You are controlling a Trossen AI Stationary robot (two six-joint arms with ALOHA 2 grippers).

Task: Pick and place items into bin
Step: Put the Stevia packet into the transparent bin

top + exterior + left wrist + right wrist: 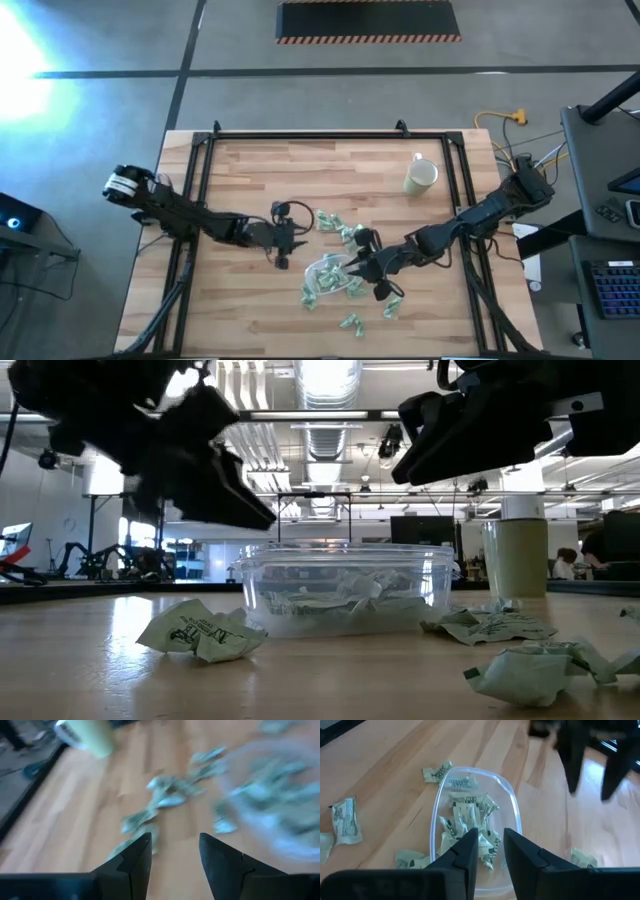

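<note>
Nearest the front edge of the wooden table (pixel 250 320), a few loose items (pixel 350 322) are seen lying scattered, with more at the near left of the bin. The bin (pixel 330 272) is placed slightly right of the table's middle; it is partly filled with wrapped pieces, as is shown clearly in the right wrist view (pixel 470 820). The right gripper (pixel 357 268) is held just above the bin's right rim, its fingers (pixel 470 851) set a little apart, with nothing seen between them. The left gripper (pixel 283 262) is held just left of the bin, above the table; its fingers (pixel 140 852) are spread apart and nothing is gripped. In the low view both grippers are seen hanging above the bin (pixel 345 585), clear of the table. Farther back, a second cluster of items (pixel 335 226) is noted between the bin and the mug. The cream mug (pixel 421 177) is stood upright near the far right corner, well apart from the bin.
</note>
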